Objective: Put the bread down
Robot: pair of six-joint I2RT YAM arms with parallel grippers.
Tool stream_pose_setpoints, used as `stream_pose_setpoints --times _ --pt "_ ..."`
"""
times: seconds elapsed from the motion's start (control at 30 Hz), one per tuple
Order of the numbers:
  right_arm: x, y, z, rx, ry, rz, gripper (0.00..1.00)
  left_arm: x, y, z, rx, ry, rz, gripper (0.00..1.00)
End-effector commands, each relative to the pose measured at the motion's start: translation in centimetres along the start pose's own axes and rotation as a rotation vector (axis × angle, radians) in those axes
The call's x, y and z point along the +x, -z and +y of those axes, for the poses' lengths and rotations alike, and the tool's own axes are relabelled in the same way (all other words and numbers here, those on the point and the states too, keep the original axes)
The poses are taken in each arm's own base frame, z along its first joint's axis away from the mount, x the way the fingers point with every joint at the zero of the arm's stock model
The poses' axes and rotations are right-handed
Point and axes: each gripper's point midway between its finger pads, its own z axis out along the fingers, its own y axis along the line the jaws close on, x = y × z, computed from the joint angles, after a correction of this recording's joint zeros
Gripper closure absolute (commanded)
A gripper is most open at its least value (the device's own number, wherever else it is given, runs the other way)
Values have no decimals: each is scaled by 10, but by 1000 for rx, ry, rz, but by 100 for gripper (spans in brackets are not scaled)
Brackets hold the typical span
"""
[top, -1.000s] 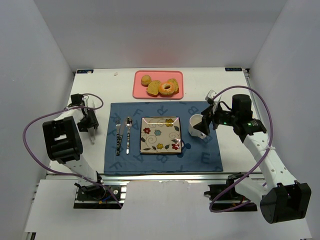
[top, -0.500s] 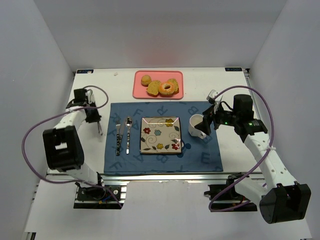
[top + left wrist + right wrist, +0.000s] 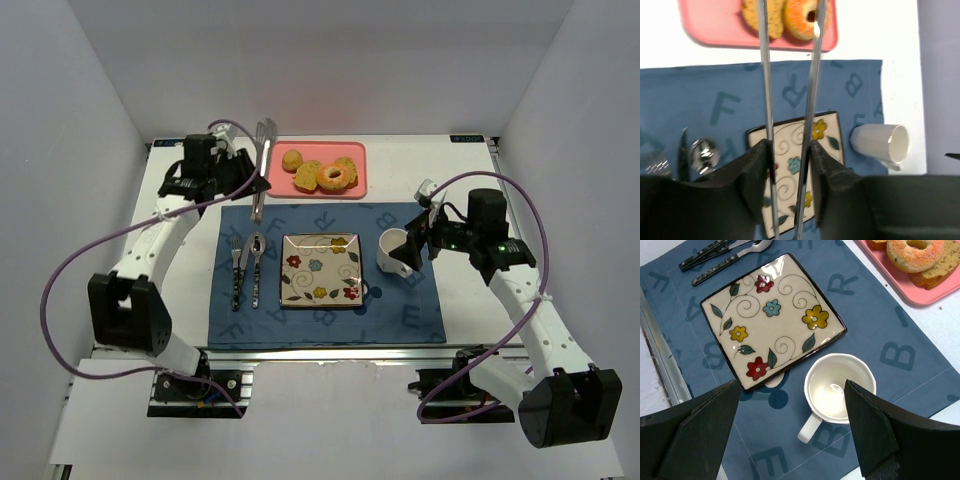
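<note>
The bread (image 3: 320,173) lies on a pink tray (image 3: 281,187) at 12 o'clock on the table (image 3: 470,185), against the far edge: a glazed ring, chunky wedges and a small round bun huddled together. The left gripper (image 3: 790,161) is clamped on a pair of metal tongs (image 3: 262,160), whose two thin blades run out between its fingers. From above, the tongs stand just beside the tray at its 9 o'clock side, apart from the bread; in the left wrist view their blades cross in front of a wedge and the ring. A blue lettered placemat (image 3: 400,310) covers the middle of the table, with a square flowered plate (image 3: 320,268) at its centre. A fork (image 3: 237,270) and a spoon (image 3: 257,268) lie side by side at 9 o'clock from the plate, and a white cup (image 3: 839,388) stands at 3 o'clock from it. The right gripper (image 3: 792,435) hangs over that cup with its fingers spread wide; neither finger touches the rim.
</note>
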Motion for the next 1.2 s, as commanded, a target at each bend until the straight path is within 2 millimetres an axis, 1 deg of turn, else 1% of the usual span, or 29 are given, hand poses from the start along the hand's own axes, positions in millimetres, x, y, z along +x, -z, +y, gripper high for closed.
stream_pose_setpoints --times 0.0,0.03,0.07,0.13,0.17,0.2,0.23,0.27,0.3,0.33,0.37,0.5,0.7,0.83,0.9,0.97,1.03,1.1,1.17 --pt "-22 8 2 10 50 -61 11 -11 -12 -41 116 3 20 50" --pt "-22 8 2 14 49 -60 11 -16 -20 -44 119 0 28 48" --pt "-21 9 2 16 50 -61 11 -15 -26 -49 123 -11 41 46" --pt "-20 10 2 25 53 -62 11 -13 -36 -50 104 -14 66 45" --pt "-19 11 2 26 53 -62 11 -17 -45 -52 100 -25 73 45" --pt "-19 11 2 30 55 -64 11 -18 -49 -53 95 -32 77 45" --pt "-17 11 2 32 52 -61 11 -15 -54 -50 73 -33 95 45" --pt "-16 12 2 33 50 -60 11 -15 -64 -52 67 -57 108 45" --pt "-16 12 1 35 50 -62 11 -9 -68 -50 44 -65 142 45" --pt "-16 12 1 34 49 -61 11 -9 -74 -49 23 -79 146 45" --pt "-16 12 1 36 46 -62 11 -8 -83 -52 19 -108 159 45" --pt "-15 13 1 34 42 -64 11 -1 -101 -48 -40 -158 177 45" --pt "-12 13 1 34 37 -61 11 7 -121 -38 -109 -233 209 45" --pt "-12 14 0 37 37 -63 11 16 -127 -35 -115 -266 246 45" --pt "-12 13 0 35 36 -62 11 19 -127 -34 -119 -275 256 45" --pt "-12 13 -1 37 36 -62 11 20 -124 -32 -129 -283 261 46" --pt "-13 14 -1 37 35 -63 11 23 -120 -25 -158 -289 264 45" --pt "-14 13 -1 32 34 -67 11 18 -113 -28 -156 -299 239 45" --pt "-14 13 0 27 26 -68 11 20 -109 -28 -152 -307 244 45"
